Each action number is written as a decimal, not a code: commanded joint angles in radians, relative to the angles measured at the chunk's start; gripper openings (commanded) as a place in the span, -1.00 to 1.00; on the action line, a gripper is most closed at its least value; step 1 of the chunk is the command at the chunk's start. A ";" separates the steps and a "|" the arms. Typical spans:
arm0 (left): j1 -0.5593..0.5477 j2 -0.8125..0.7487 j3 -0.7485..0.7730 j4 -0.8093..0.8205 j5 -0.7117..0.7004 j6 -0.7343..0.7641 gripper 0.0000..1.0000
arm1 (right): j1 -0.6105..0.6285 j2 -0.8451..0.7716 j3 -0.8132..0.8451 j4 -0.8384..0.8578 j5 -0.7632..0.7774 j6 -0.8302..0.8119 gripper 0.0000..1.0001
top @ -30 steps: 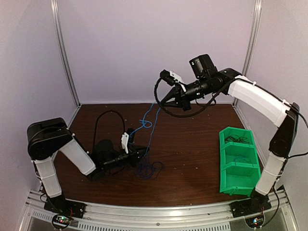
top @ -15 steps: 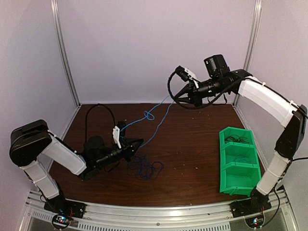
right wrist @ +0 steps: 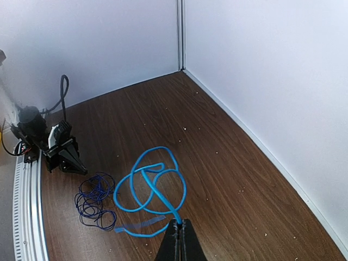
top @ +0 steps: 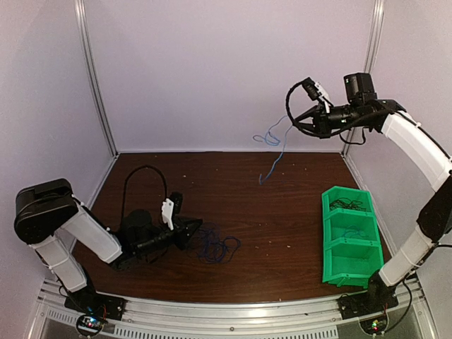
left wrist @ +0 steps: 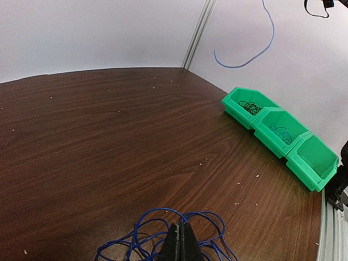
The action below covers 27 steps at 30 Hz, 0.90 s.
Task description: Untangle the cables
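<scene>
My right arm is raised high, its forearm stretched out level over the 1 o'clock corner of the dark brown wooden table [top: 296, 226]. My right claw [top: 293, 126] is clamped tight on the bright blue thin cable [top: 271, 145], which dangles in loops clear of the wood. My left arm lies low and folded at 8 o'clock. My left claw [top: 198, 227] is pressed closed against the edge of the dark blue wire coil [top: 216, 246], which lies at 6 o'clock. I cannot tell whether it pinches a strand.

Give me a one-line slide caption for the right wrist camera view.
Right pincer shut on a light blue cable hanging in loops above the table; dark blue tangle lies by the left pincer.
</scene>
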 commanded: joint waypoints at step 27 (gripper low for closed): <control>-0.033 0.153 0.762 -0.574 0.338 0.538 -0.02 | 0.101 -0.084 -0.133 -0.143 -0.050 -0.118 -1.00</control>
